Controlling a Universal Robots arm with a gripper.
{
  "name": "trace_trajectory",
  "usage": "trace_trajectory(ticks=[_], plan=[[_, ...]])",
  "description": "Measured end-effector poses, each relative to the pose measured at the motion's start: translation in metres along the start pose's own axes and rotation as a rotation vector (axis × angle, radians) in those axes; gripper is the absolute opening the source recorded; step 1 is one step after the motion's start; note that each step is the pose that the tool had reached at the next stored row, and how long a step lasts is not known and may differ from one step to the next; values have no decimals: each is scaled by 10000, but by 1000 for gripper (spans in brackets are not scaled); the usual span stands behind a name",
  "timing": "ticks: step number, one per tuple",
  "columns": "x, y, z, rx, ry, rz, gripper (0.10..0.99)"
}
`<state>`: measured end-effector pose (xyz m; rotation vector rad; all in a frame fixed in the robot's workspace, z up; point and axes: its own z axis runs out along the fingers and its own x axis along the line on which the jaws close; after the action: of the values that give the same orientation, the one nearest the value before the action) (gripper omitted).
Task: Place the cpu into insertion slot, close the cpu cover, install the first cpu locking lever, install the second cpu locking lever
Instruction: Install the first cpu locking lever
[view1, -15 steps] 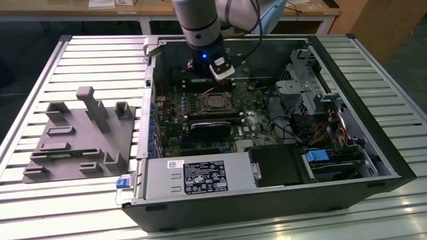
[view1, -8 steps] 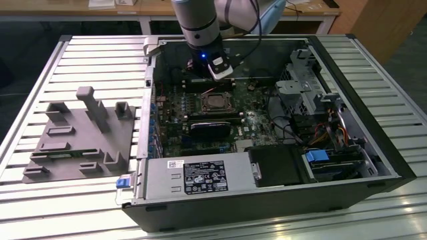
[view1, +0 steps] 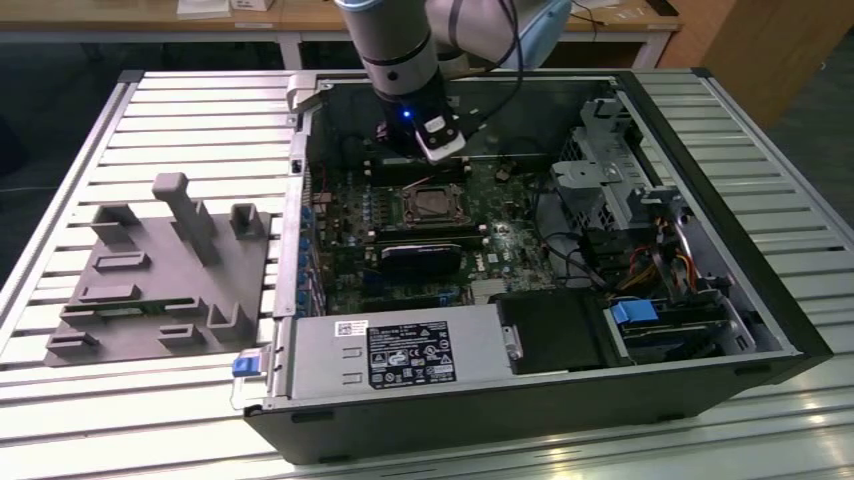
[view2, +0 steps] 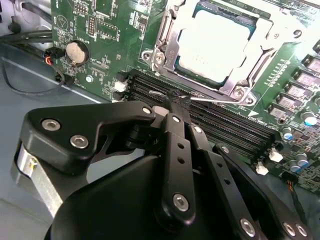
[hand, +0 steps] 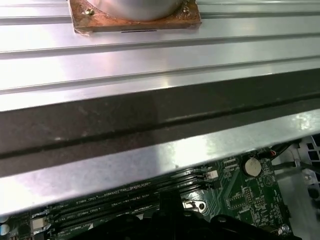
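Second wrist view, cpu (view2: 220, 47) beyond end effector (view2: 172, 102)

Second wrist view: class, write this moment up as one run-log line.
hand: shut, tips at thin silver wire lever | square silver-grey cpu: in place | silver metal cpu cover: closed over it

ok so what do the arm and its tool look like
The arm is a silver-grey tube with darker joint bands, black cables trailing off it and a blue light near the wrist, above a pale boxy housing. The tool is matt black: flat linked bars studded with silver screw heads, narrowing to a point, with a silver collar.
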<state>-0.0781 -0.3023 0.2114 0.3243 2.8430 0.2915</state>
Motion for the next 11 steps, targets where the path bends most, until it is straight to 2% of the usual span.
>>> trace_trajectory(ticks=[5, 11], plan=[[10, 0, 31, 112, -109, 446, 102], [28, 26, 55, 183, -179, 734, 102]])
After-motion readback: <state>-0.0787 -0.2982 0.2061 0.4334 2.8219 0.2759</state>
